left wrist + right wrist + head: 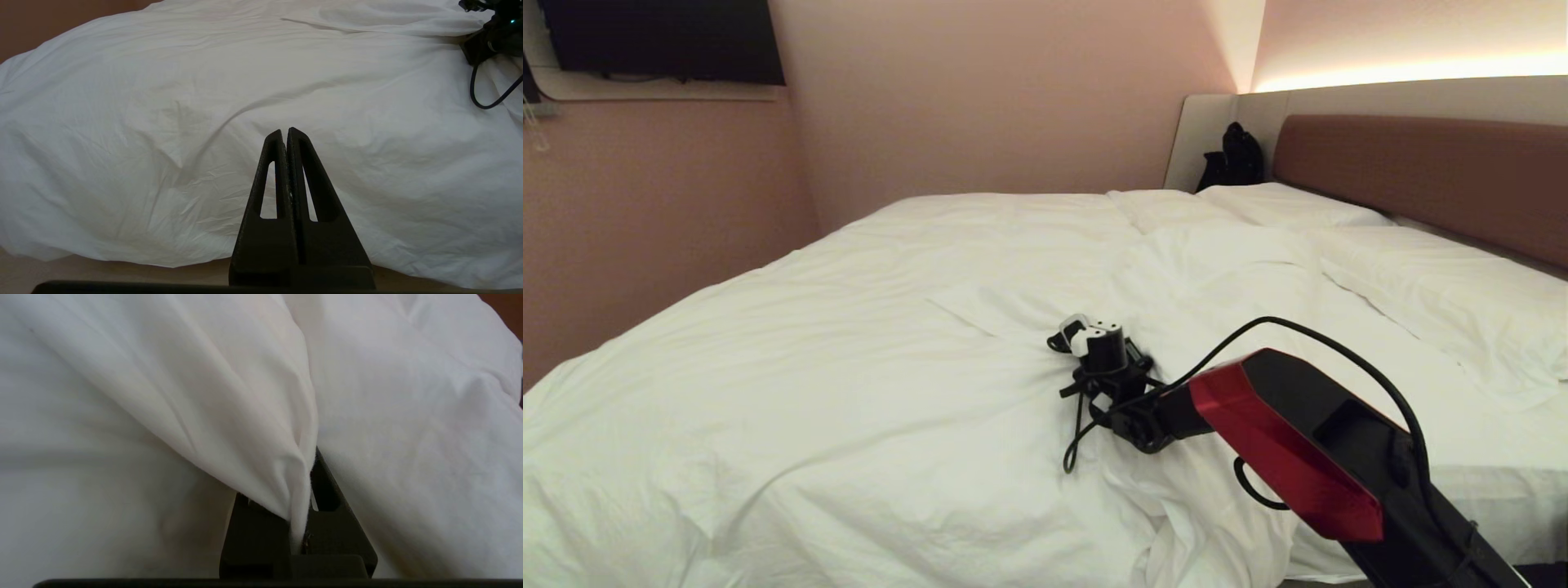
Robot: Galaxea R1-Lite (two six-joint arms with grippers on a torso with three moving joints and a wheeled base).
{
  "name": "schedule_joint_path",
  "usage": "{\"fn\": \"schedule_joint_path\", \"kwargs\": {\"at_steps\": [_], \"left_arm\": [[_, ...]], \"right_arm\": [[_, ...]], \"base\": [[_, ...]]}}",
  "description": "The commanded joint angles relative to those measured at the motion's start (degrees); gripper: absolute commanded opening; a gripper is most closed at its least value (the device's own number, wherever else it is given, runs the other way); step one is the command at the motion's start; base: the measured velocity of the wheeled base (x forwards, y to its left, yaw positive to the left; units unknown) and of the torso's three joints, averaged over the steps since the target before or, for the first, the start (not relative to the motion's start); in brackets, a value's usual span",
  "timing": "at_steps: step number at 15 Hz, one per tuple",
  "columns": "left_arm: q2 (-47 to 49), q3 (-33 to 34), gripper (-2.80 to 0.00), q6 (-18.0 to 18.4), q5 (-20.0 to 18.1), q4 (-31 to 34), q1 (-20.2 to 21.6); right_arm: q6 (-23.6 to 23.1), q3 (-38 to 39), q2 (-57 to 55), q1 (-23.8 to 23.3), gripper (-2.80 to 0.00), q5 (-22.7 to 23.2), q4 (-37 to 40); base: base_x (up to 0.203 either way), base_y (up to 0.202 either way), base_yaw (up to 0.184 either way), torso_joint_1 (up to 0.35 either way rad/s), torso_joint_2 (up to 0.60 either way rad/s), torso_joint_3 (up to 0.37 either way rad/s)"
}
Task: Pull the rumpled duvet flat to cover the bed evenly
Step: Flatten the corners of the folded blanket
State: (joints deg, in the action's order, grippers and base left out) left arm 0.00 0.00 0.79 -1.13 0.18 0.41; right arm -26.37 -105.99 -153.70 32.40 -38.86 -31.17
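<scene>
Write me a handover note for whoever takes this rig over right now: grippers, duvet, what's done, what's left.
Right gripper: shut on a pinched fold of the duvet, out over the middle of the bed.
Left gripper: shut, empty, parked off the near bed edge, pointing at the duvet.
Duvet: covers most of the mattress but is creased, with a raised fold near the right gripper; the near right part shows flatter white bedding uncovered. Pillows lie by the headboard.
Done: fold gripped.
Left: pull it flat and even out the cover.
</scene>
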Motion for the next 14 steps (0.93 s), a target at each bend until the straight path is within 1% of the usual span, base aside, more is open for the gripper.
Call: {"fn": "schedule_joint_path", "kwargs": {"at_steps": [1, 9, 14], "left_arm": [[0.0, 0.0, -2.8, 0.0, 0.0, 0.0, 0.0], [0.0, 0.0, -2.8, 0.0, 0.0, 0.0, 0.0], [0.0, 0.0, -2.8, 0.0, 0.0, 0.0, 0.0]], "right_arm": [[-0.1, 0.3, 0.8, 0.0, -2.8, -0.3, -0.2], [0.2, 3.1, 3.3, -0.2, -2.8, -0.3, 0.2], [1.8, 7.7, 5.8, -0.5, -2.8, -0.3, 0.2]], "base": [[0.0, 0.0, 0.0, 0.0, 0.0, 0.0], [0.0, 0.0, 0.0, 0.0, 0.0, 0.0], [0.0, 0.0, 0.0, 0.0, 0.0, 0.0]]}}
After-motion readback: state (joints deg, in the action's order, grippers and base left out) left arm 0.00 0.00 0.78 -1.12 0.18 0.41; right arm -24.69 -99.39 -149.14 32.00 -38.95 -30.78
